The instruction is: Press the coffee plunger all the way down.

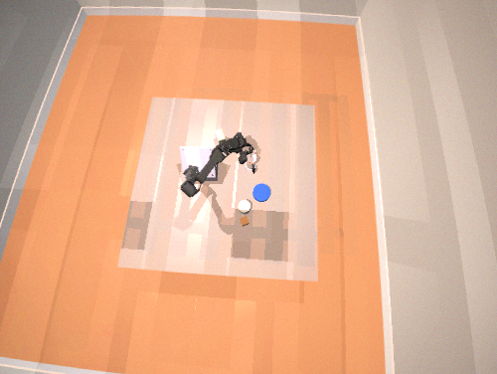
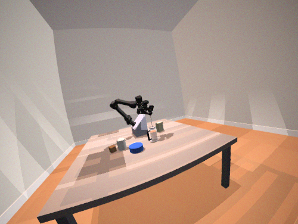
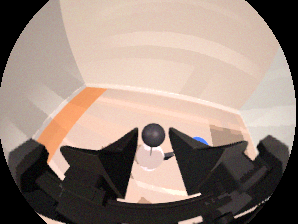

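the claw [image 1: 248,153] [image 2: 151,110] [image 3: 153,129] is partly open around the plunger's dark knob [image 3: 153,135], with what look like slim gaps either side. the press [image 1: 251,161] [image 2: 153,135] [image 3: 150,159] stands upright on the worktop [image 1: 174,249] [image 2: 179,152] [image 3: 120,117], its plunger raised.

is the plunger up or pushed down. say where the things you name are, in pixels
Up: its thin rod [image 2: 151,121] stands well clear of the press [image 2: 154,135], with the knob [image 3: 153,135] high, by the gripper's fingertips.

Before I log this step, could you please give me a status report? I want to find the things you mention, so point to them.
Claw [image 1: 248,153] [image 2: 151,110] [image 3: 153,129] part-open astride knob [image 3: 153,135]; plunger rod [image 2: 151,121] raised, press [image 1: 252,162] [image 2: 154,135] [image 3: 149,160] upright; blue disc [image 1: 261,192] [image 2: 136,148] [image 3: 200,139] stands apart.
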